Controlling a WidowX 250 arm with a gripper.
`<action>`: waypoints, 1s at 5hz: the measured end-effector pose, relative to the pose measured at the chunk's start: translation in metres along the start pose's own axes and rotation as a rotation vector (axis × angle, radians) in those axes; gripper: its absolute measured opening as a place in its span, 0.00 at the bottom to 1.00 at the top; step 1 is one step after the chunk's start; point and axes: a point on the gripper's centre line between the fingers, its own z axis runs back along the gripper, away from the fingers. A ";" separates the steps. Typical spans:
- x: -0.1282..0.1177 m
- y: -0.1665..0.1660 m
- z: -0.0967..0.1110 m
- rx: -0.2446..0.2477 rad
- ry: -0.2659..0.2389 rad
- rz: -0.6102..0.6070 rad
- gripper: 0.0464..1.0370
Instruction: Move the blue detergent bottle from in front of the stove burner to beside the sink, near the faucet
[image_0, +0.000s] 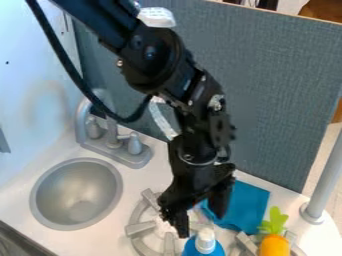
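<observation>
The black gripper (200, 222) hangs over the stove burner at the lower centre, open, with its two fingers apart. Just below and in front of it stands a blue bottle (203, 246) with a white cap, partly cut off by the bottom edge. A blue cloth (247, 206) lies flat behind and to the right of the gripper, partly hidden by one finger. The orange toy carrot (274, 246) with a green top is farther right, near the bottom edge. Part of the grey burner (139, 229) shows left of the gripper.
At the left is a round grey sink (77, 195), with a grey faucet (113, 142) behind it. A grey-blue panel (280, 95) rises along the back of the counter. A grey pole (327, 175) stands at the right edge.
</observation>
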 end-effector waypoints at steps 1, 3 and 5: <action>0.003 0.000 -0.001 -0.003 -0.019 -0.021 0.96; -0.011 -0.003 -0.011 -0.025 -0.008 -0.053 0.96; -0.025 -0.010 -0.024 -0.016 -0.019 -0.081 0.91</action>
